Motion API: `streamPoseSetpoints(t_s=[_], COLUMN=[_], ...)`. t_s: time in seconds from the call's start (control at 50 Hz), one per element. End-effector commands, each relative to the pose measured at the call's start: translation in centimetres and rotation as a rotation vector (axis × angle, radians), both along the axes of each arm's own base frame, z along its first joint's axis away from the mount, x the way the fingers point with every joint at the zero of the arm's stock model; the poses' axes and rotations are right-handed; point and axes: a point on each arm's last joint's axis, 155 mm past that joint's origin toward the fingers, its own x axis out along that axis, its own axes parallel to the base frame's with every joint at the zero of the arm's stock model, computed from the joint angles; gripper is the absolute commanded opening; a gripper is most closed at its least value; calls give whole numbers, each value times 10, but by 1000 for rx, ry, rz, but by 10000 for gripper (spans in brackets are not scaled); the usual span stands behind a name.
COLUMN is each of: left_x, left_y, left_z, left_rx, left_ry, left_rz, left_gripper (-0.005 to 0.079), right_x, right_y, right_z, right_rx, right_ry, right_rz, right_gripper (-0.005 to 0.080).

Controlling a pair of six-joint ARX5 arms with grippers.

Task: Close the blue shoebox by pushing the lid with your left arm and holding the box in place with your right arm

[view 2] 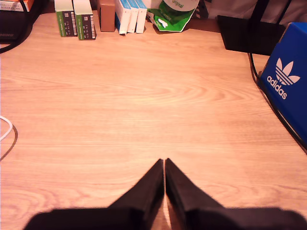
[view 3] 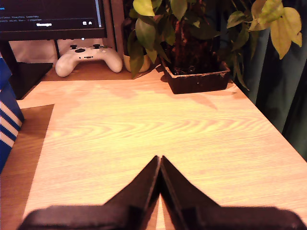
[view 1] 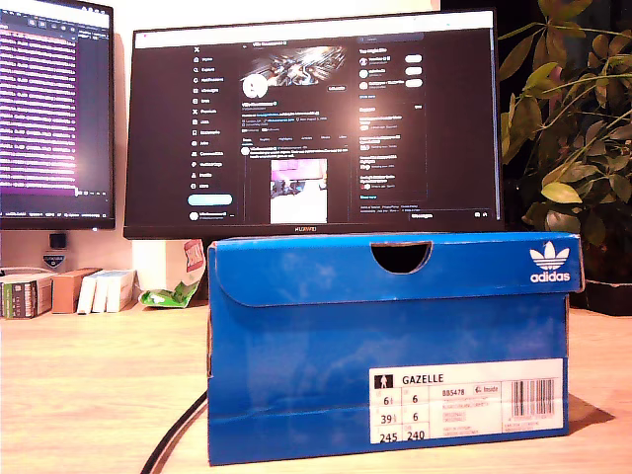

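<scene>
A blue shoebox (view 1: pixel 385 346) stands on the wooden desk in the middle of the exterior view, its lid (view 1: pixel 395 267) down over the body, with a white label on the near end. One end of the shoebox (view 2: pixel 288 81) with the white trefoil logo shows in the first wrist view, off to one side of my first gripper (view 2: pixel 164 162), which is shut above bare desk with nothing in it. A striped edge of the shoebox (view 3: pixel 7 120) shows in the second wrist view. My second gripper (view 3: pixel 159 158) is shut and holds nothing. Neither arm appears in the exterior view.
A monitor (view 1: pixel 311 123) stands behind the box, a second monitor (view 1: pixel 54 109) at the exterior view's left, a potted plant (view 1: pixel 573 128) at its right. Small boxes (view 2: pixel 76 19) and a green bag (view 2: pixel 172 17) line the desk's back. A white game controller (view 3: pixel 88 57) lies near the plant pot (view 3: pixel 199 79). A black cable (view 1: pixel 173 434) crosses the desk.
</scene>
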Motion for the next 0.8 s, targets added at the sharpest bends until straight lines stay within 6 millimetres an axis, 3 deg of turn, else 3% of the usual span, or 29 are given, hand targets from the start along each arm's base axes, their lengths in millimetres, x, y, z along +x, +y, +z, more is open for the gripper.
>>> streamPoseSetpoints(t_s=[0.0,0.28,0.78], left_x=[2,11,26], left_y=[1,11,18], left_z=[-16,-6,10], left_rx=[1,121,167], left_ry=[20,-62,-202], left_rz=[6,8,33], left_gripper=[-18,-18,-18], right_x=[1,1,1], right_y=[1,1,1], right_z=[-4,-4,-4], right_rx=[3,3,3], right_ry=[1,1,1], right_rz=[2,2,2], right_gripper=[-12,-12,-12])
